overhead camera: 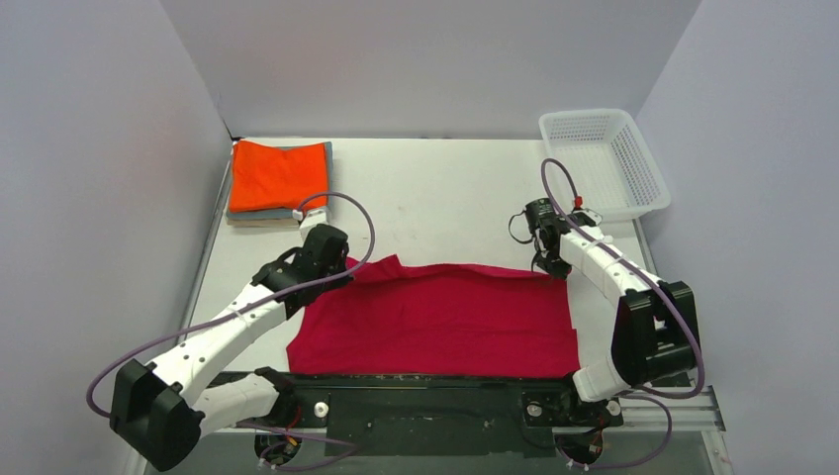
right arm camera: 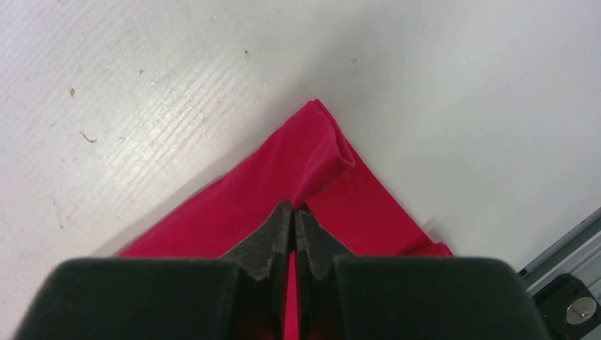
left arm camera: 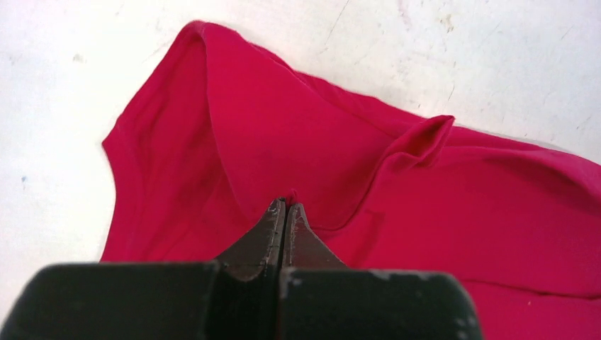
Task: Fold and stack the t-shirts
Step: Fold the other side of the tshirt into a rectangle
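A crimson-red t-shirt [overhead camera: 435,322] lies spread across the near middle of the table, its near edge at the table front. My left gripper [overhead camera: 336,269] is shut on the shirt's far left corner; in the left wrist view [left arm camera: 286,205] the jaws pinch a fold of red cloth [left arm camera: 298,142]. My right gripper [overhead camera: 554,265] is shut on the far right corner; the right wrist view [right arm camera: 293,209] shows red cloth [right arm camera: 312,156] between the closed jaws. A folded stack with the orange t-shirt [overhead camera: 277,173] on top, grey-blue and beige edges under it, sits at the far left.
A white plastic mesh basket [overhead camera: 604,160] stands at the far right corner. White walls enclose the table on three sides. A black rail [overhead camera: 416,391] runs along the near edge by the arm bases.
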